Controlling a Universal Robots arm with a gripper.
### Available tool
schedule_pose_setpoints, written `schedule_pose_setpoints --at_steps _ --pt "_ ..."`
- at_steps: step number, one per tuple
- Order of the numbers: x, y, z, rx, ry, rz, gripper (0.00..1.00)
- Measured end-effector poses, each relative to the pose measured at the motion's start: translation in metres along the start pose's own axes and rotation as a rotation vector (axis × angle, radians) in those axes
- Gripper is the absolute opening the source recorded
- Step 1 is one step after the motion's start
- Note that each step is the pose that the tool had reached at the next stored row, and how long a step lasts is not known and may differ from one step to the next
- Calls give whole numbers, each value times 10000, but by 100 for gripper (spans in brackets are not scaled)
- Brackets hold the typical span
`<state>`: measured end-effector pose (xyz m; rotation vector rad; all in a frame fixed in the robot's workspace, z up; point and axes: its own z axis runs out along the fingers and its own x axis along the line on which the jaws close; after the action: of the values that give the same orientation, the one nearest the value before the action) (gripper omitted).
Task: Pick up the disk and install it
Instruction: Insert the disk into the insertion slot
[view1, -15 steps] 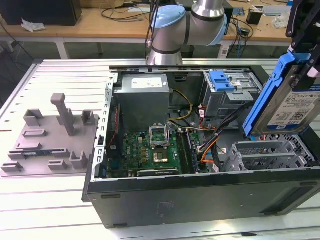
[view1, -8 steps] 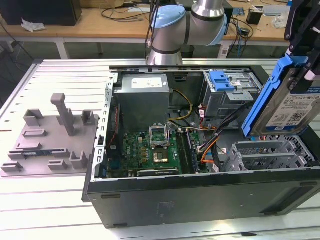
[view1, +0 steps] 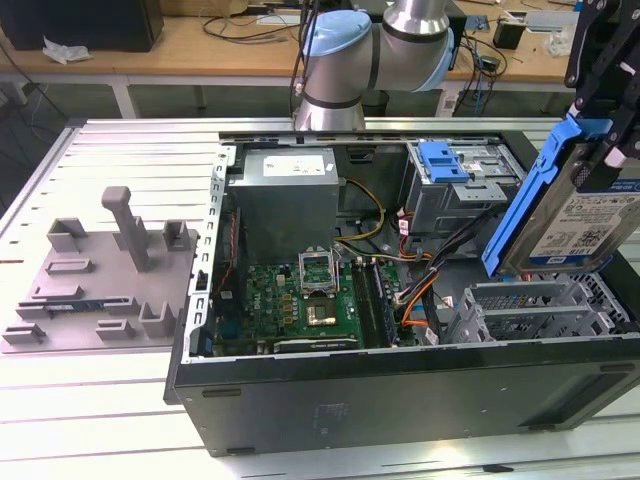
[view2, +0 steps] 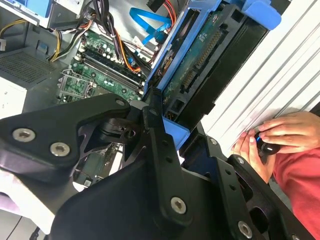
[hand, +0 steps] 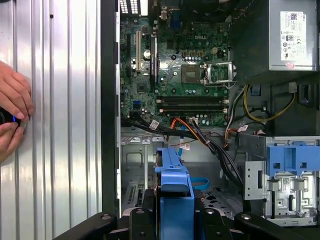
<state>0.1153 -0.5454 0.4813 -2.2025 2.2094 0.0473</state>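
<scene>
A lab: opened computer case (view1: 400, 395) on slatted metal table (view1: 90, 425).

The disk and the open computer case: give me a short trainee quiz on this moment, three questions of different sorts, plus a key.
1. True or false: the disk lies flat on the table.
2. In the exterior view, where is the grey fixture plate?
A) to the exterior view's left of the computer case
B) inside the case
C) to the exterior view's right of the case
3. Fill in: the gripper is shut on the ____.
Key: 1 false, it is held tilted over the case; 2 A; 3 disk.
</scene>
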Motion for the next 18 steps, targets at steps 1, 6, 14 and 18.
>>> schedule_pose_setpoints --at_steps 1,6,14,18 --pt "0 0 1 0 -2 0 36" --pt "3 0 1 0 -2 0 36" --pt "18 37 8 0 -3 -1 36" --pt "19 41 15 -2 0 -66 36"
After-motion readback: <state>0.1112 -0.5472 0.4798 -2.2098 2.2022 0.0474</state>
